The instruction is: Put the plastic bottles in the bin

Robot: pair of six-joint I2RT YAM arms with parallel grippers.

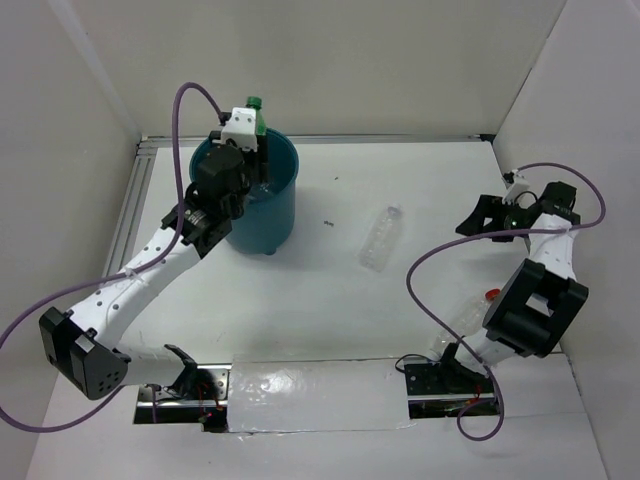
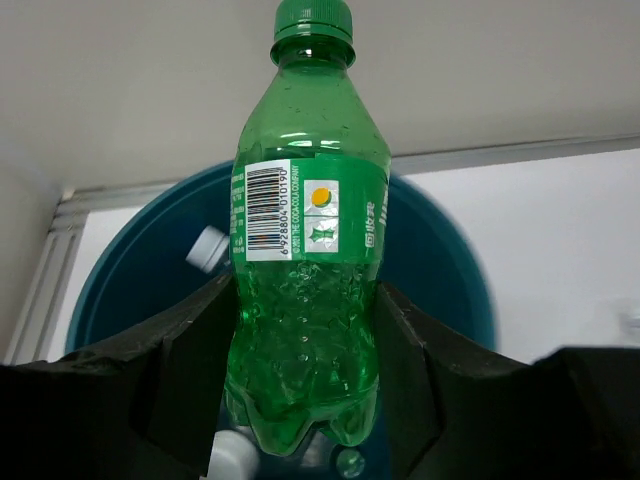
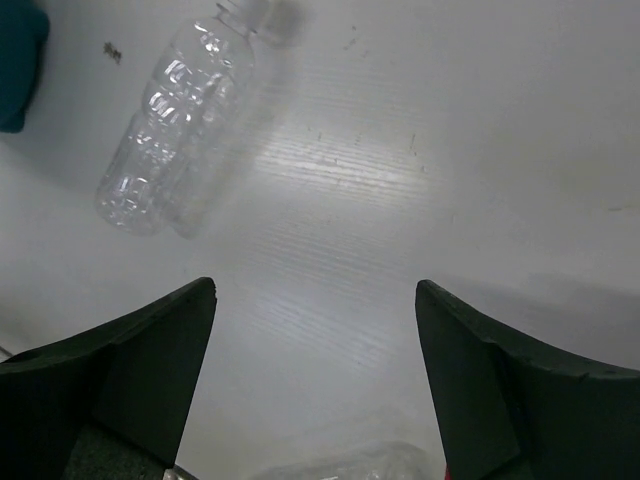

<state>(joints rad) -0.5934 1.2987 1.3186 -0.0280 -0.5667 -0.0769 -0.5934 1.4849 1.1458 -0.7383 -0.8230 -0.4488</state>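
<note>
Above the bin (image 1: 283,215), seen from overhead, only the cap and shoulder of the green bottle (image 1: 254,102) show. The rest of it is hidden behind the left hand (image 1: 258,135) and its white wrist block. The left arm stretches from its base to the bin's rim. Right of the bin a clear bottle (image 1: 381,238) lies on the tabletop (image 1: 330,300), long axis running away from the arms, cap at the far end. Farther right of the bin, the folded right arm covers part of a red-capped bottle (image 1: 470,315). The right hand (image 1: 485,218) has its jaws apart and holds nothing.

From the left wrist, the left hand (image 2: 305,330) clamps the lower half of the green bottle (image 2: 305,230), cap up, over the mouth of the bin (image 2: 450,270). White caps (image 2: 208,247) inside are partly hidden.

From the right wrist, the right hand (image 3: 315,300) gapes over bare tabletop (image 3: 400,180). The clear bottle (image 3: 175,135) lies between it and the bin (image 3: 20,60), blurred, its cap cut off at the top edge. Another bottle (image 3: 340,465) barely shows at the bottom.
</note>
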